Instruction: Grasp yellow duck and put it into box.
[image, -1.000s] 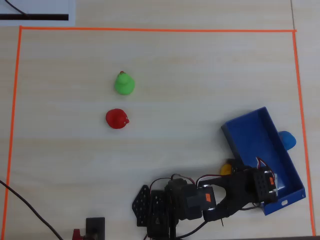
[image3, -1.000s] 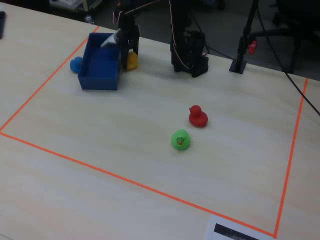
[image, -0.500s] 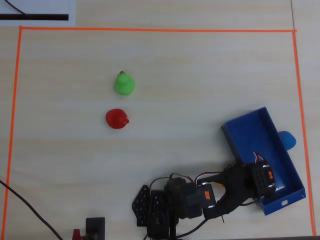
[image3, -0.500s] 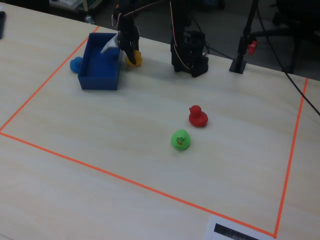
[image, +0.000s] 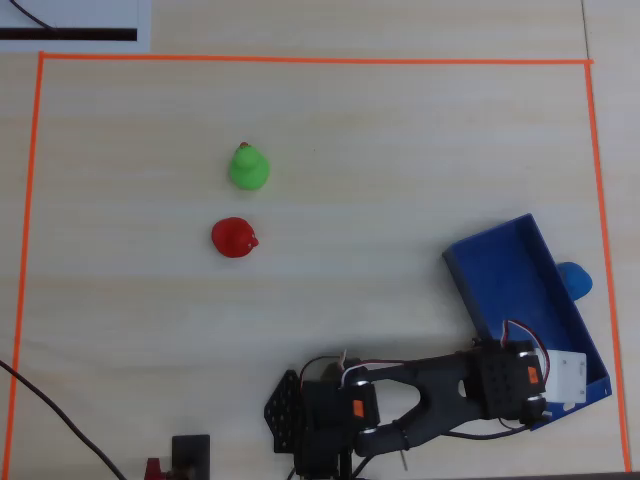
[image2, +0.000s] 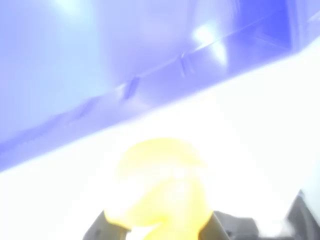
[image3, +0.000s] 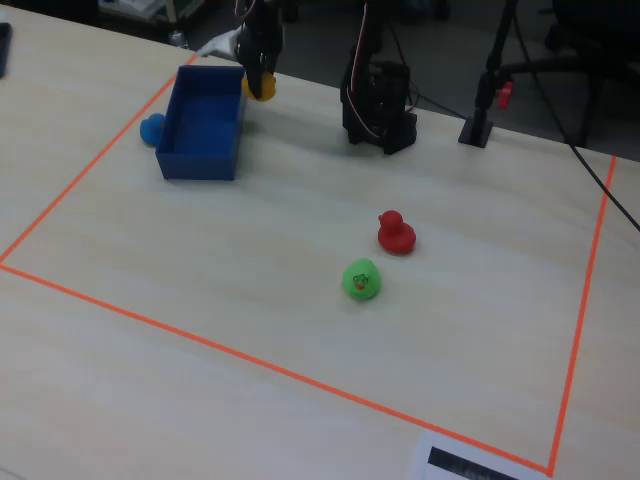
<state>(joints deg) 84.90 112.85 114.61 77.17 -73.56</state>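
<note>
Gripper: the gripper (image3: 258, 82) is seen pinching the yellow duck (image3: 260, 86), which is held clear of the table (image3: 300, 250) in the fixed view.
Duck position: in the fixed view the duck is carried at the far right corner of the box (image3: 200, 135), just beside its rim; in the wrist view the duck (image2: 160, 182) fills the lower middle, with the blue box wall (image2: 125, 60) beyond it.
Overhead view: the duck is hidden under the arm, which reaches over the near end of the box (image: 520, 290).
Step in hand: judged to be the carry over the box before release.
How to do it well: the duck should be brought fully inside the walls, over the open floor, and lowered before the grip is loosened, so that it is not dropped on the rim.
Other toys: the red duck (image3: 395, 233) and green duck (image3: 361, 279) are left well apart from the box.
Writing: no readable text is made out.
</note>
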